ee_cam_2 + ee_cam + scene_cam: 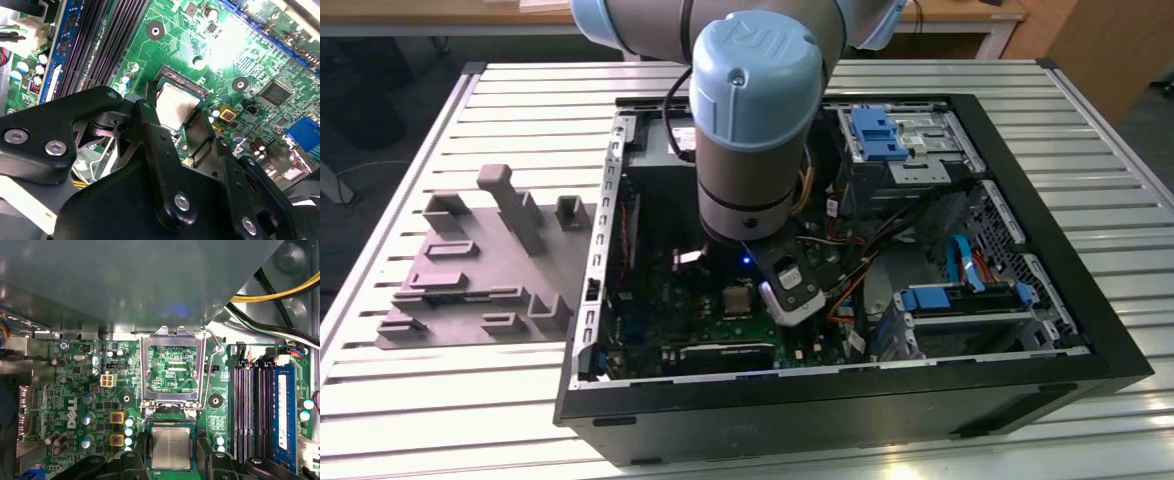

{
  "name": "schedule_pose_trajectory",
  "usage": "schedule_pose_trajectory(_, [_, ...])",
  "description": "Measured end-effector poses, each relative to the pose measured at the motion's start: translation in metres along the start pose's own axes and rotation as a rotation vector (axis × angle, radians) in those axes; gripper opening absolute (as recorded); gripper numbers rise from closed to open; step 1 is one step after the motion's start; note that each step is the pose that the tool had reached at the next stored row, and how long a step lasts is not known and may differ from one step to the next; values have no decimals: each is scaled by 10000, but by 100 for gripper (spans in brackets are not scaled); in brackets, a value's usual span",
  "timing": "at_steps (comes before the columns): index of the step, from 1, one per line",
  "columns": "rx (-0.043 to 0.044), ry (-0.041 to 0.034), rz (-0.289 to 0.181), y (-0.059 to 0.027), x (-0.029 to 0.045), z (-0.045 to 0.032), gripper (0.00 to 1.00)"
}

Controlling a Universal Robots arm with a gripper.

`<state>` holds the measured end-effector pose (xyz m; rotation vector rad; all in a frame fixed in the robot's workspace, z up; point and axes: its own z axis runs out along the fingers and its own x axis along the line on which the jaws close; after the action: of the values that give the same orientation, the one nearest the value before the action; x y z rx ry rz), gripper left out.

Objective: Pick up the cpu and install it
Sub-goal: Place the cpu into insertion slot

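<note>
The computer case lies open on the tabletop, with the plastic fixture block beside it at the exterior view's left. Inside, on the motherboard, the cpu sits in its socket, just beside the raised socket frame and near the memory slots.

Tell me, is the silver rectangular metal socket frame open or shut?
Open: the silver socket frame is flipped up, leaving the square silvery cpu uncovered.

We see a silver-grey arm with pale blue joint caps; silver screws stud the black tool.
</note>
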<state>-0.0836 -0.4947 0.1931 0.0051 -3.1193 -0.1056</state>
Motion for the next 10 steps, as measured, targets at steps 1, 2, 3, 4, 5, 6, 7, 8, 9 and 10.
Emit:
schedule_pose_trajectory(1, [-1,0,-1,-4,1,1,47])
schedule_pose_trajectory(2, [-3,-1,-2,-7,2,2,47])
schedule_pose_trajectory(3, [-2,0,-5,-10,3,3,47])
schedule_pose_trajectory(4, [-1,1,-22,-14,3,3,47])
schedule_pose_trajectory(5, [-3,1,-37,-14,3,6,47])
schedule_pose_trajectory(6, [-2,3,-54,-15,5,9,47])
schedule_pose_trajectory(7, [-1,6,-68,-16,6,13,47])
schedule_pose_trajectory(8, [-1,12,-70,-17,6,18,47])
schedule_pose_trajectory(9, [-1,22,-69,-17,7,24,47])
schedule_pose_trajectory(10, [-1,32,-67,-17,7,30,47])
